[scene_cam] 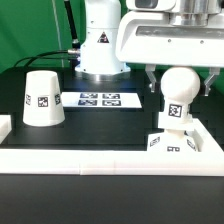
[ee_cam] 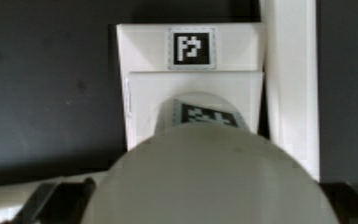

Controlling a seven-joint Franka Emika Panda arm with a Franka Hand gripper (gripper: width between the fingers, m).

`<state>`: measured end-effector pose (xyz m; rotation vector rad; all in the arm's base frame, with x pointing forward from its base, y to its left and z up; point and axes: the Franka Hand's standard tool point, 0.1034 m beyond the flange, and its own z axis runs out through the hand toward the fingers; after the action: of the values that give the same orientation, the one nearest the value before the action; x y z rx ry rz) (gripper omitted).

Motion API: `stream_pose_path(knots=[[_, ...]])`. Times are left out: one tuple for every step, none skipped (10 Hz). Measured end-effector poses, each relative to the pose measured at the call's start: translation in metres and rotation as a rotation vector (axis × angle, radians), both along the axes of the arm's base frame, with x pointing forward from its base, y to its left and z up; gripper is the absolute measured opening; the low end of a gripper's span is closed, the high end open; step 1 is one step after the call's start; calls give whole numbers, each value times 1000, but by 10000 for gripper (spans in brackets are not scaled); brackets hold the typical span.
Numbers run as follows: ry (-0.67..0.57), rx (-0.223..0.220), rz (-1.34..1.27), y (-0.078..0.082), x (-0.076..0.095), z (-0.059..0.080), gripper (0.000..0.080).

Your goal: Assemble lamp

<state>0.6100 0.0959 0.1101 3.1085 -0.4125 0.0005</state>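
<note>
The round white bulb stands upright on its stem on the low square base at the exterior view's right. My gripper hangs over it, with one finger on each side of the bulb's round head; it is closed on the head. In the wrist view the bulb fills the foreground, with the tagged base beyond it and the dark fingers at the corners. The tapered shade stands rim down at the exterior view's left, far from the gripper.
The marker board lies flat in the middle near the robot's body. A white raised rail runs along the front edge, and a white rail stands right beside the base.
</note>
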Motion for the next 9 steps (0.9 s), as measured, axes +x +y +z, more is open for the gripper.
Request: stream_pose_path(knots=[[-1, 0, -87, 0, 0, 0, 577], [-2, -1, -136, -1, 0, 1, 577], [-2, -1, -141, -1, 0, 1, 577], [-3, -1, -139, -2, 1, 1, 577], [-2, 0, -135, -2, 1, 2, 635], [-6, 4, -124, -3, 0, 11, 635], [-9, 9, -118, -6, -2, 21, 687], [-10, 11, -123, -11, -5, 30, 697], [-16, 13, -124, -18, -7, 39, 697]])
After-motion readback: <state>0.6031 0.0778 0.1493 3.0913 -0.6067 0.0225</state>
